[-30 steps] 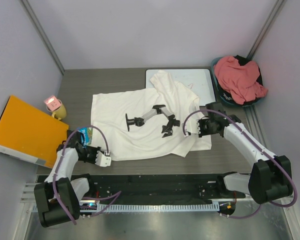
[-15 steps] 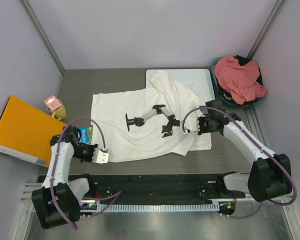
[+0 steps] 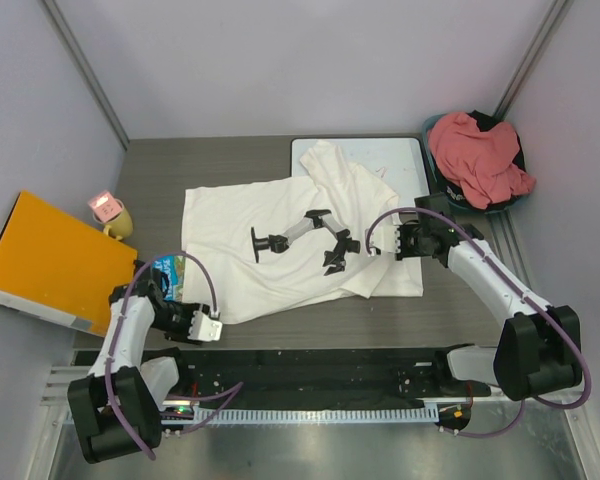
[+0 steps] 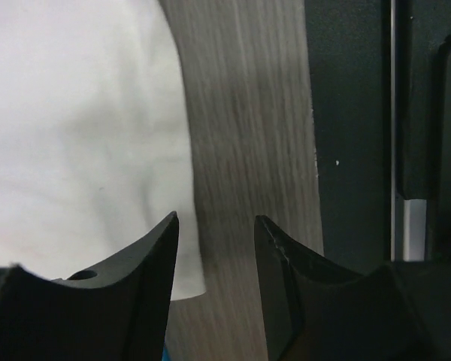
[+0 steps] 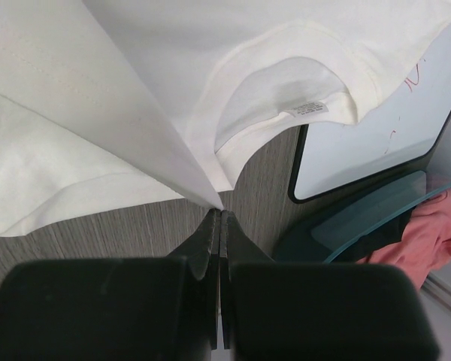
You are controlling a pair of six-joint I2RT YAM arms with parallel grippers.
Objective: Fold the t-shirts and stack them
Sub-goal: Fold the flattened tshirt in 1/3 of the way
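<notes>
The grey wood-grain table [image 3: 150, 180] is covered across its middle by the large plain white cloth t-shirt [image 3: 250, 230], which is spread flat, its collar end lapping onto the glossy white whiteboard [image 3: 405, 160] at the far right. The crumpled salmon pink-red t-shirt [image 3: 477, 155] is heaped, untouched, in the dark teal bin [image 3: 450, 200] at the far right corner.

Two changes are noted over the last second. The right gripper [image 5: 221, 214], its jaws pressed together on a pinch of the white shirt's right edge, has been carried a little toward the far side, and that edge is now raised into a fold. The left gripper [image 4: 214, 226], closed a second ago, is now parted, with the edge of the shirt's near-left corner between its jaws, beside bare table.

It is judged that the fold is now being drawn by the right arm alone, and that the first fold is only begun. Stacking is not yet in reach.
</notes>
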